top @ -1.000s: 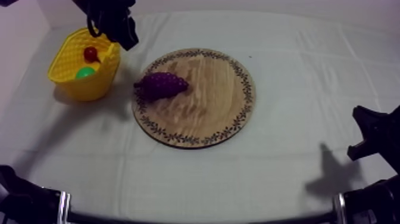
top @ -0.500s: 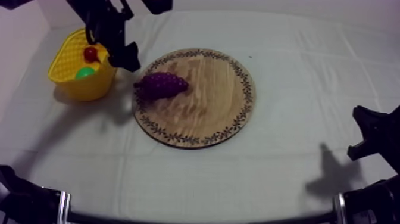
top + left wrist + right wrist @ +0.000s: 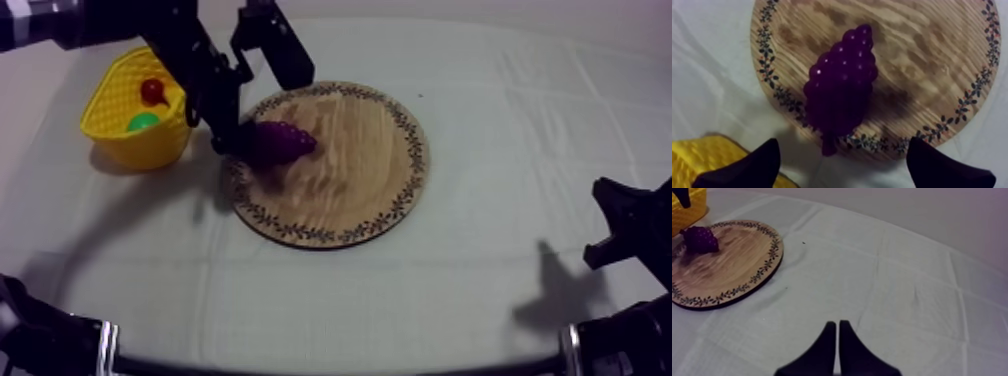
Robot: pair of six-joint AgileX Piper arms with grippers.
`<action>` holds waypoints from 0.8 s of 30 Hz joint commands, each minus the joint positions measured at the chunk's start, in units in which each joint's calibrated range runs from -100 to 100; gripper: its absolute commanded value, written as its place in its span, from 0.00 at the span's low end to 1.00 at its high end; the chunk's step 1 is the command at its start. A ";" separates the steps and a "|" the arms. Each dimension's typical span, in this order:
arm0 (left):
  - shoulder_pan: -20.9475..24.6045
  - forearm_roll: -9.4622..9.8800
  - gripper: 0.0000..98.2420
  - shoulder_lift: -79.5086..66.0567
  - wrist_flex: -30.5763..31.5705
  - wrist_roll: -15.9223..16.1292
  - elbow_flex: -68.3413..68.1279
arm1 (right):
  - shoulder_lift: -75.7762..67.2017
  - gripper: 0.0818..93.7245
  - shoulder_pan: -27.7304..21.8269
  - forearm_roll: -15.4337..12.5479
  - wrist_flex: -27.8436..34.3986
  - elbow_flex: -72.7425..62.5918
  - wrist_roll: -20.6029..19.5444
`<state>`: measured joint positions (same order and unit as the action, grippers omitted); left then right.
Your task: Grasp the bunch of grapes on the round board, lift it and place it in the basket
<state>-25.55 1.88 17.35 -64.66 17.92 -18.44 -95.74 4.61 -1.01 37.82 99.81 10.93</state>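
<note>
Your left gripper [image 3: 843, 149] hangs wide open above the bunch of grapes [image 3: 841, 92], one finger off to either side of the stem end and nothing between them. That spread looks meant to clear the width of the bunch. The grapes lie on the wooden board [image 3: 350, 180], close to the rim nearest the yellow basket [image 3: 108, 118], so the carry should be short. The left arm reaches in from the upper left past the basket, its wrist pitched down. Your right gripper [image 3: 837, 330] rests empty with its fingers pressed together, low over the tabletop [image 3: 912, 288] and well apart from the board.
</note>
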 commanded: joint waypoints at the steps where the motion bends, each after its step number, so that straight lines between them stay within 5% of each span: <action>1: -0.10 -0.13 0.98 1.66 3.17 0.53 -0.57 | -0.01 0.00 -0.02 0.01 0.00 -0.03 -0.01; 8: -0.31 -0.66 0.96 6.77 10.54 2.34 -0.71 | -0.01 0.00 -0.02 0.01 0.00 -0.03 -0.01; 24: -0.95 -0.68 0.94 15.29 15.37 2.30 5.18 | -0.01 0.00 -0.02 0.01 0.00 -0.03 0.04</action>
<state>-26.49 1.18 32.42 -49.27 20.25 -13.38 -95.74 4.61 -1.01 37.82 99.81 10.93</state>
